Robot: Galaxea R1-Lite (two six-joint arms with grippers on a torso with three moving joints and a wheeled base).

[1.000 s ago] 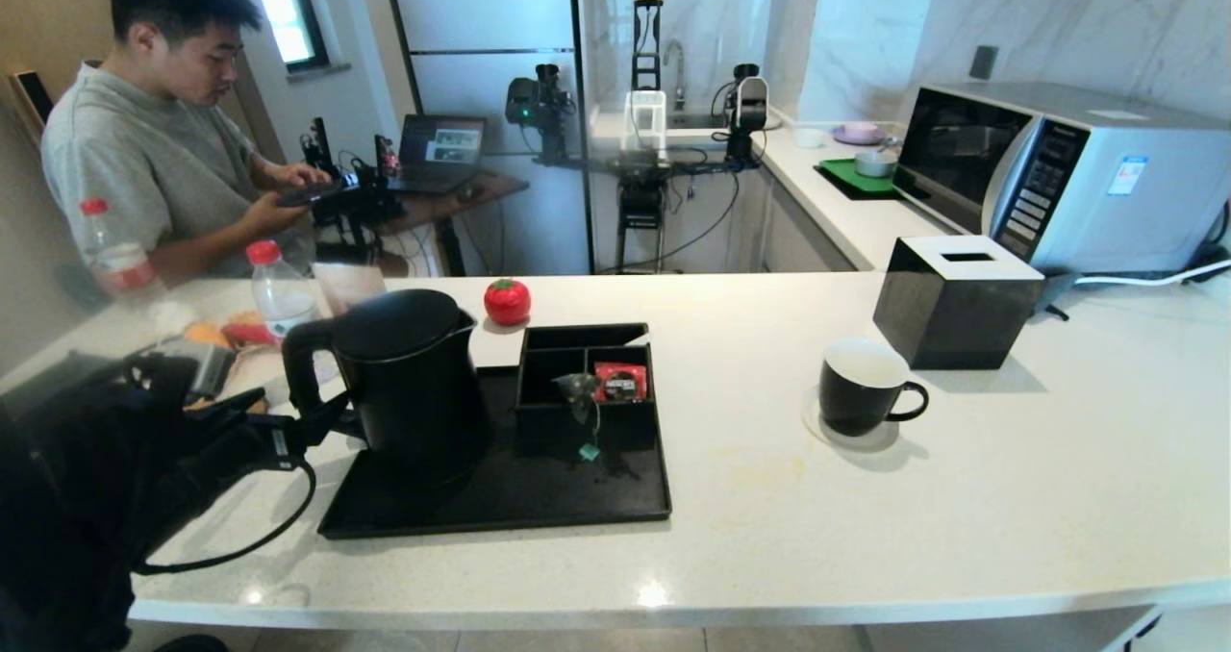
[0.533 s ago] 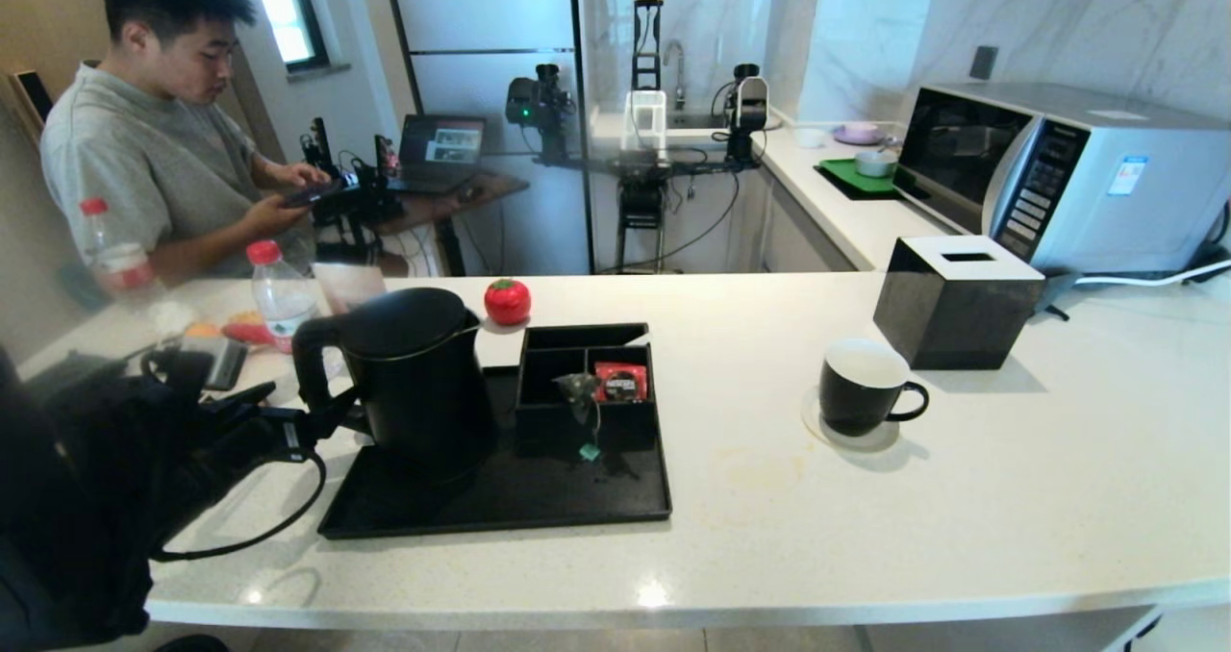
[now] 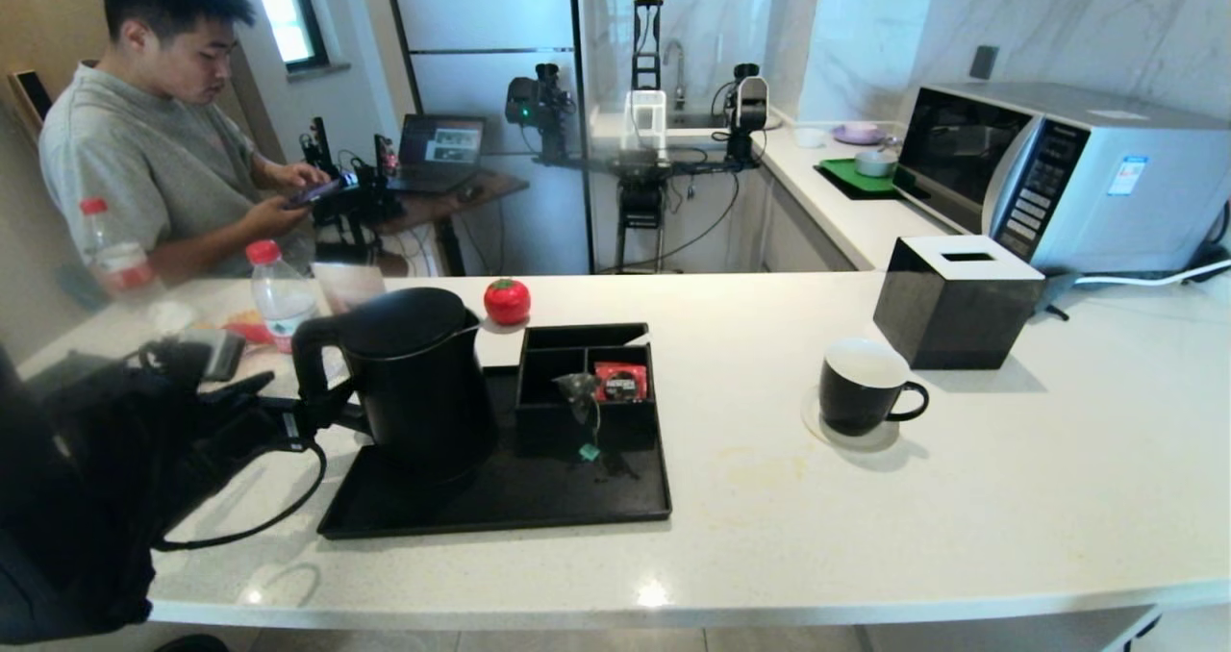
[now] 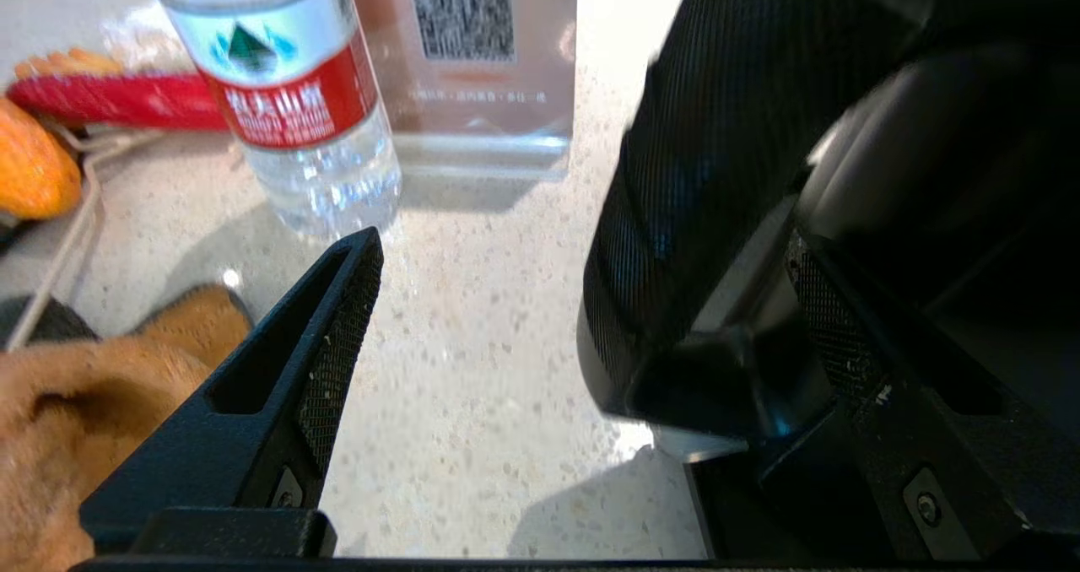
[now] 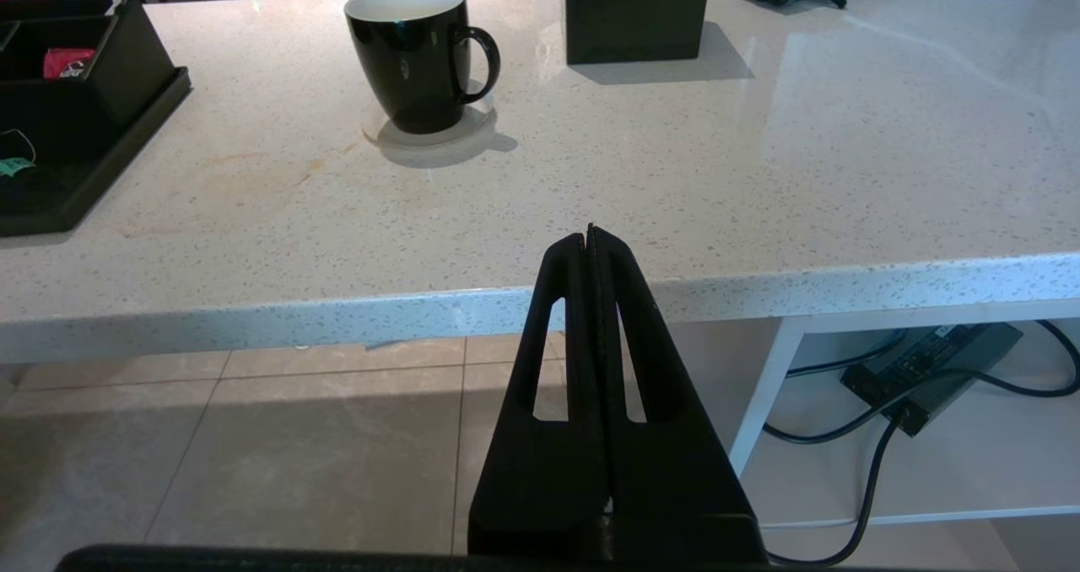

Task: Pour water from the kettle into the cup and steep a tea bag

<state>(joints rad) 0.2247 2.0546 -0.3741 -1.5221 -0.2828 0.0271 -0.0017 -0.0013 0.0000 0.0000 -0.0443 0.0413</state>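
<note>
Since a second ago my left gripper [image 3: 313,412] has nudged in around the kettle [image 3: 414,373] handle, jaws wide open, nothing gripped; kettle sits at the tray's [image 3: 500,508] left end, so closing comes next.

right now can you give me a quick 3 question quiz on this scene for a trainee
1. True or false: the left gripper is open around the kettle handle.
2. The tea bag lies: A) in the cup, B) in the black organiser on the tray, C) on the tissue box.
3. Fill in: the right gripper is ___, in front of the counter edge.

Key: 1 true; 2 B; 3 shut.
</note>
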